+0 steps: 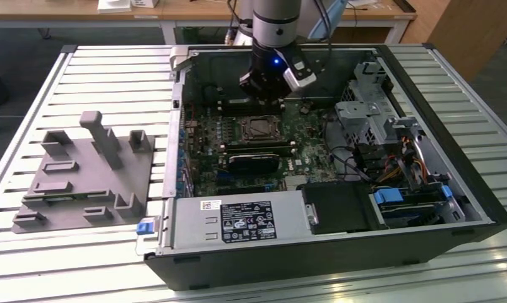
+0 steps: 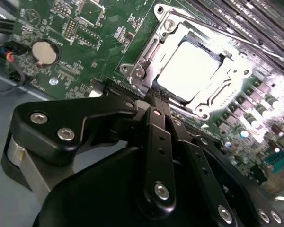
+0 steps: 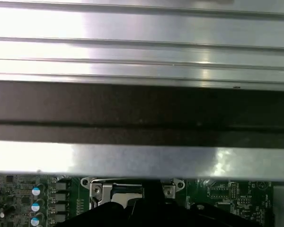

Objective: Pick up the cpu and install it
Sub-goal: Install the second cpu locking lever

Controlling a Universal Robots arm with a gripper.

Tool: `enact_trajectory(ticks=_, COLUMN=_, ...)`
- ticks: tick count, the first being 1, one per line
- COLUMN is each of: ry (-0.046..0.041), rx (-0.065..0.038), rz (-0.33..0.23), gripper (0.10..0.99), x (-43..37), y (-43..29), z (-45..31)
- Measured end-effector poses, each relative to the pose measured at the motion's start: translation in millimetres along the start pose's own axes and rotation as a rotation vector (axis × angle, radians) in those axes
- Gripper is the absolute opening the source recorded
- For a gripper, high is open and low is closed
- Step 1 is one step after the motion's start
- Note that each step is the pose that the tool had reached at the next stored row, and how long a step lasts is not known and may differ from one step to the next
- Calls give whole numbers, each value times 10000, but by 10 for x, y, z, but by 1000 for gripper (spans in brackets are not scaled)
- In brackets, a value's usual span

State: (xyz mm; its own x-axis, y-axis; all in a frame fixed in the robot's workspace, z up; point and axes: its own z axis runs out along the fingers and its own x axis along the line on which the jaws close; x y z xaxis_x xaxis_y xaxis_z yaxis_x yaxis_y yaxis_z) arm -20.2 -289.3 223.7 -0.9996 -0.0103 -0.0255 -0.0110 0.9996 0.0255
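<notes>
My gripper (image 2: pixel 161 97) hangs inside the open computer case (image 1: pixel 455 189), just above the motherboard (image 2: pixel 85 42). In the second wrist view its two black fingers (image 2: pixel 157 142) are pressed together with nothing between them, their tips at the near edge of the socket frame (image 2: pixel 142 71). The cpu (image 2: pixel 189 71) lies flat inside that metal frame, its pale silvery top glaring under the light, close to my fingertips but apart from them. In the exterior view my gripper (image 1: pixel 266 95) sits over the board just behind the socket (image 1: pixel 259 129). On the slatted table (image 1: pixel 110 76), the grey fixture (image 1: pixel 84 177) with upright posts stands at the exterior view's left of the case.
</notes>
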Motion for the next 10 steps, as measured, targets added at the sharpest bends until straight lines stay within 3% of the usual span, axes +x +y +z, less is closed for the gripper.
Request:
enact_trajectory(ticks=7, ry=0, rx=3, rz=0, gripper=106, x=-5, y=4, z=-177)
enact_trajectory(ticks=10, ry=-2, rx=50, rz=-4, gripper=106, x=-6, y=1, z=-191)
